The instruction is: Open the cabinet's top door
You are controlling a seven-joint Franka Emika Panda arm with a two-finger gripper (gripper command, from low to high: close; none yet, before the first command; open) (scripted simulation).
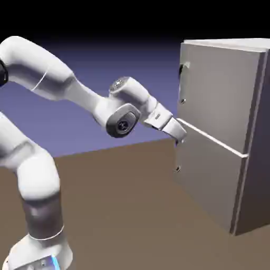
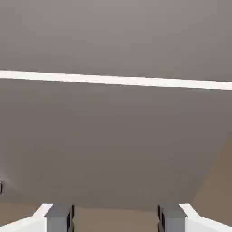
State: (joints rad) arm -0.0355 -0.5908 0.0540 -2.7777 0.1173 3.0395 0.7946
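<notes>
Two doors, one above the other, make up the front of the cabinet (image 1: pixel 254 132), and the hand (image 1: pixel 179 138) has its tips down at the cabinet's seam (image 1: pixel 211 138), by the upper edge of the lower door (image 1: pixel 208 174). The top door (image 1: pixel 219 92) is above that seam, so what is wanted lies upward from the hand. Its handle (image 1: pixel 182 84) runs upright along the edge of the cabinet nearest the robot, with the dark upper end showing best; its long axis is close to vertical. With only this one arm (image 1: pixel 84 100) to do the job, the coming move looks like a climb along that edge of the cabinet, then a grip across the upright bar. A pull from the present height would more likely catch the lower door.

The hand is wide, its two fingertips (image 2: pixel 116 218) well apart with nothing between them in the hand view.

Much is hard to make out. In the exterior view the hand's own body covers its tips, and whether they touch the cabinet's lower handle (image 1: pixel 178 169) or merely sit near its upper end cannot be told. The hand view shows the seam crossing the cabinet's front and, at its left border, a cut-off bit of metal fitting (image 2: pixel 1 187); the top door's handle falls outside that view.
</notes>
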